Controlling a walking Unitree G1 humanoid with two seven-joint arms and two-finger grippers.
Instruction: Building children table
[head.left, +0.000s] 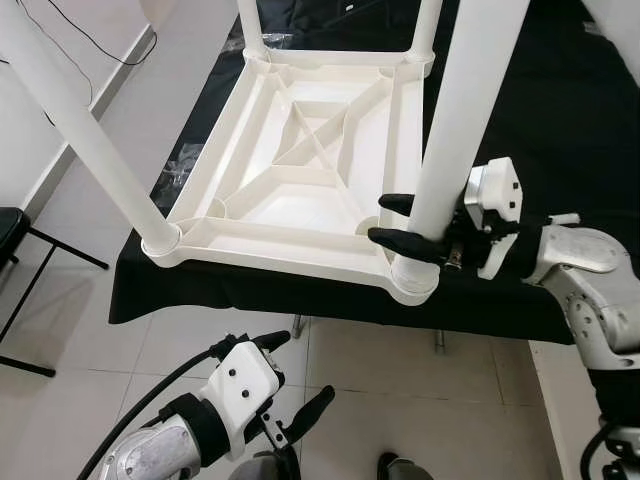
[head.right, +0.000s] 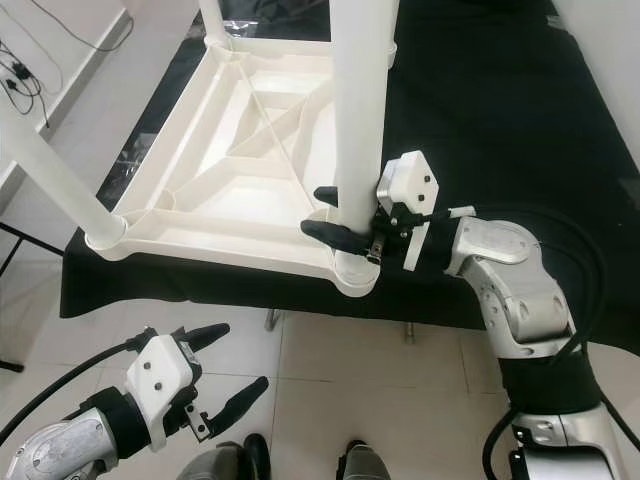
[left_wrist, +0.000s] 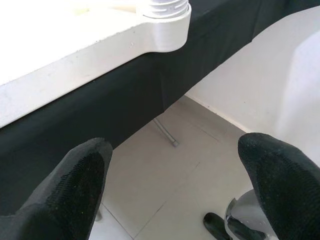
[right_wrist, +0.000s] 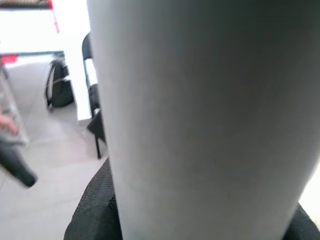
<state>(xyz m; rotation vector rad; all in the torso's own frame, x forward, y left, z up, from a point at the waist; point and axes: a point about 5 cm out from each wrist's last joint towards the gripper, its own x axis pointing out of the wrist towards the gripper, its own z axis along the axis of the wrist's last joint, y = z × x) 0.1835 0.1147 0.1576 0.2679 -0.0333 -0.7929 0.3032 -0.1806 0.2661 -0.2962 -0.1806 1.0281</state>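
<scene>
Upside down, a white plastic children's table top (head.left: 300, 190) is laid on a work table draped w/ a black cloth (head.left: 540, 110), its ribbed underside w/ an X-shaped brace facing up. Four white tubular legs are seated in the corner sockets and point upward; the near-right leg (head.left: 455, 130) rises from the near-right socket (head.left: 413, 280), which sits at the cloth's front edge, and the near-left leg (head.left: 75, 125) leans out from the near-left socket (head.left: 160, 238). The right gripper (head.left: 400, 222) is clamped on the near-right leg just above its socket, one black finger on each side of the tube, reached in from the right side; in the right wrist view the leg (right_wrist: 205, 115) is seen close up between the finger pads. The left gripper (head.right: 222, 365) is held at about table-top height, in front of the table's front edge and over the tiled floor (head.left: 400, 400), w/ its fingers spread apart and nothing between them; in the left wrist view both fingertips (left_wrist: 75, 185) are seen wide apart, w/ a corner socket (left_wrist: 165, 20) and the cloth edge above them. A black folding chair frame (head.left: 15, 250) is partly seen at far left by the wall.
</scene>
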